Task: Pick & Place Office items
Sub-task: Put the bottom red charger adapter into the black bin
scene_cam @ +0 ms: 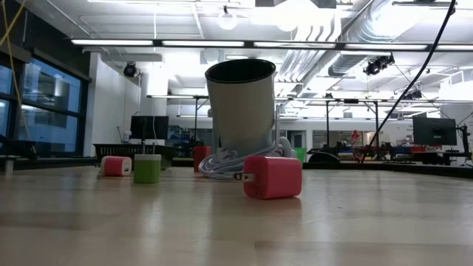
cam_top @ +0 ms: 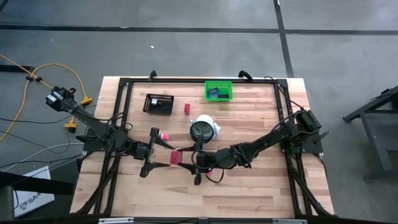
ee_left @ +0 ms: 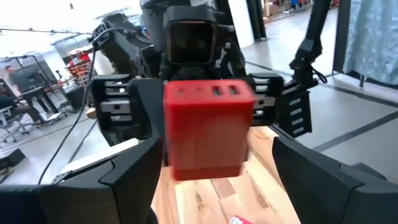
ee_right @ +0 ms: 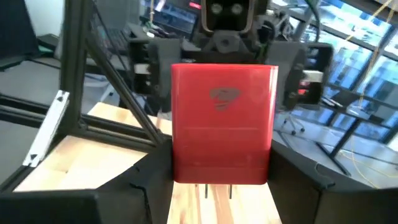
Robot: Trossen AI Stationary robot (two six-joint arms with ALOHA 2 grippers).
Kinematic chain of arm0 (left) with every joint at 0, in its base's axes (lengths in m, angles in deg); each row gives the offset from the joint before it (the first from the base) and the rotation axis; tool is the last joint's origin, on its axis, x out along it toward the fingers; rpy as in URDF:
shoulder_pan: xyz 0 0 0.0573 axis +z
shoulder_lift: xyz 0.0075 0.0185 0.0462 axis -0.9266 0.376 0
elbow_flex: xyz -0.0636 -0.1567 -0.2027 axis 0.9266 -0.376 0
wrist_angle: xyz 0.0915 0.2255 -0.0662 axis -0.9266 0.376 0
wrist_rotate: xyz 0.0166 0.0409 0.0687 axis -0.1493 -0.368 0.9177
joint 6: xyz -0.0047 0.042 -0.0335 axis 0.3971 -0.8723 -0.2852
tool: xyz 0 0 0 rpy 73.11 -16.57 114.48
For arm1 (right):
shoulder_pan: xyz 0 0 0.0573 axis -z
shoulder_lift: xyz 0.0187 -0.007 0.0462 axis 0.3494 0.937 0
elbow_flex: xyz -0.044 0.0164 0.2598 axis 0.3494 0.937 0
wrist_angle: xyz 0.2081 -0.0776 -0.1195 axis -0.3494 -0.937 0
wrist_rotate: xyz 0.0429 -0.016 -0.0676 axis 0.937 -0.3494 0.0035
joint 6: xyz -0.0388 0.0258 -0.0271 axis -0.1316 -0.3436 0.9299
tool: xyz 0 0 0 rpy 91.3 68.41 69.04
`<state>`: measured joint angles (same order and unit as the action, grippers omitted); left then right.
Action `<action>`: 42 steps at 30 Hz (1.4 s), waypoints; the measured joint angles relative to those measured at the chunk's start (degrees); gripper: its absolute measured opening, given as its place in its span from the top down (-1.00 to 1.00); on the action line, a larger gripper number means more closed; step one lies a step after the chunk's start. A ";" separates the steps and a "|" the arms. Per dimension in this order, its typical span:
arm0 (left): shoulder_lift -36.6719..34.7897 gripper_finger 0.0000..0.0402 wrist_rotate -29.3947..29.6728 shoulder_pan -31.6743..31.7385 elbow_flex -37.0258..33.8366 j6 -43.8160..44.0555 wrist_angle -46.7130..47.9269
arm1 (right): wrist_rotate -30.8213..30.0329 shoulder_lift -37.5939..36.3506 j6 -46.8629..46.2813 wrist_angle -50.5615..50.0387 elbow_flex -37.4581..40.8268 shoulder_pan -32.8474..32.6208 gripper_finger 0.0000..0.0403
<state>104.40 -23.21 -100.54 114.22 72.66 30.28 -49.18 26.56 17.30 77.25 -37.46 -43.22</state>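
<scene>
Red block [cam_top: 175, 157] sits near the middle of the wooden desk [cam_top: 261, 186] in the high view, between the two arms: the left end effector [cam_top: 159, 152] reaches it from the left and the right end effector [cam_top: 185, 158] from the right. A pink block [cam_top: 165, 136] lies just behind the left one, another red piece [cam_top: 186, 108] farther back, beside a black tray [cam_top: 158, 103]. A green bin [cam_top: 218, 91] with blue bits stands at the far edge, and a white round object [cam_top: 203, 129] is behind the right end effector. The low view shows neither end effector. It shows a grey cup [scene_cam: 240, 111] with a pale cable [scene_cam: 222, 164] at its foot, a pink-red pronged block [scene_cam: 273, 177] lying before it, and a pink block [scene_cam: 116, 165] and green block [scene_cam: 147, 168] off to one side. From the left wrist, the red block [ee_left: 208, 127] shows its slotted face. The left end effector [ee_left: 214, 180] is released, its fingers [ee_left: 124, 171] spread wide either side of the block. From the right wrist, the right end effector [ee_right: 221, 183] is clenched on the red block [ee_right: 224, 121] — prongs pointing down, the desk [ee_right: 68, 149] below.
</scene>
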 joint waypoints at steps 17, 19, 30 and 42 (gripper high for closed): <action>6.32 -0.47 -6.22 4.74 -0.02 -0.91 -8.67 | 0.70 0.00 1.40 1.32 0.00 -0.01 -0.01; 6.56 -0.47 -6.24 4.72 -0.05 -1.98 -9.29 | 0.73 0.00 1.40 1.03 0.00 -0.04 -0.01; 6.19 -0.47 -5.80 2.51 -0.03 -3.82 -13.18 | 0.70 0.04 1.06 0.33 0.00 0.04 -0.01; 6.25 -0.47 -5.85 2.12 -0.02 -3.98 -12.96 | 0.73 0.04 0.88 0.74 0.00 0.04 -0.01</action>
<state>110.65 -29.06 -98.41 114.20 68.68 17.32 -48.45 26.61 18.18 77.99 -37.46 -43.17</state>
